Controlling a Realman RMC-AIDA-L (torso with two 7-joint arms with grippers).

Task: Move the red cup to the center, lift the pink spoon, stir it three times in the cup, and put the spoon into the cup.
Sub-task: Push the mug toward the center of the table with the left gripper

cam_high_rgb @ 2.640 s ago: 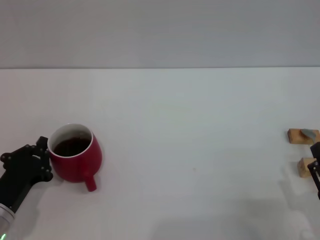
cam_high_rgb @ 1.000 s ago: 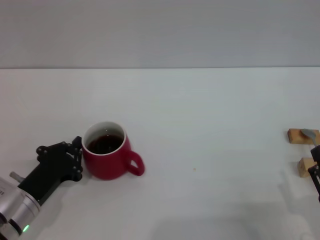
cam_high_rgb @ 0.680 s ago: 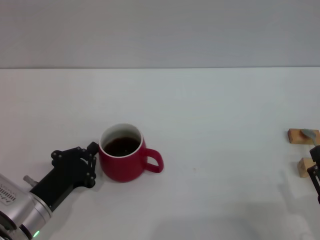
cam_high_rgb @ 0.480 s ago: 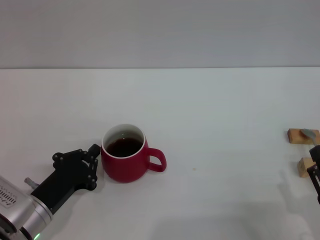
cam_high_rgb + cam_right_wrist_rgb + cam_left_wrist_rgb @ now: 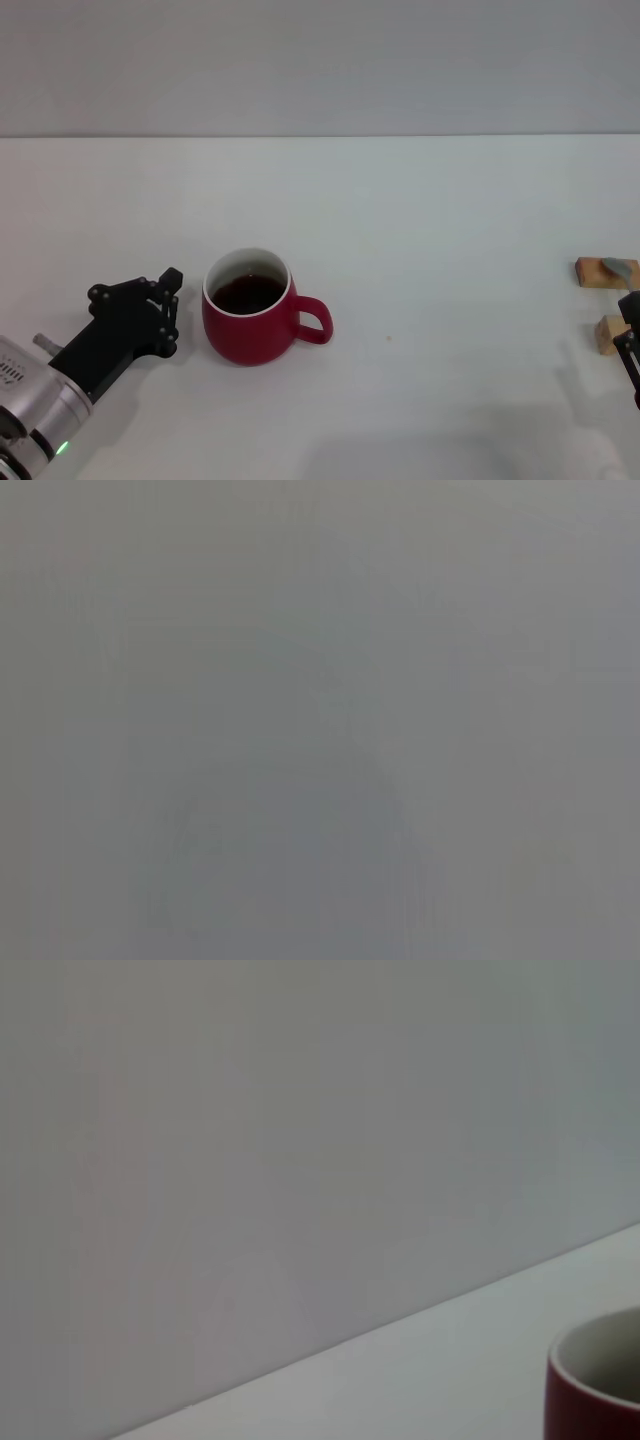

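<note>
The red cup (image 5: 250, 322) stands left of the table's middle with dark liquid inside and its handle pointing right. Its white rim (image 5: 596, 1358) also shows at the edge of the left wrist view. My left gripper (image 5: 172, 312) sits just left of the cup, shut, a small gap away from the cup's side. The pink spoon (image 5: 619, 267) shows only its grey bowl, resting on a tan block (image 5: 593, 272) at the far right; its handle is hidden. My right gripper (image 5: 632, 340) is at the right edge beside the blocks.
A second tan block (image 5: 610, 335) lies just in front of the first, touching the right gripper's outline. The white table (image 5: 420, 250) stretches between cup and blocks. The right wrist view shows only plain grey.
The cup slid rightward toward the centre, pushed by my left gripper, and its handle swung from front to right. Since half a second ago the left gripper has backed away left; the cup stays put.
</note>
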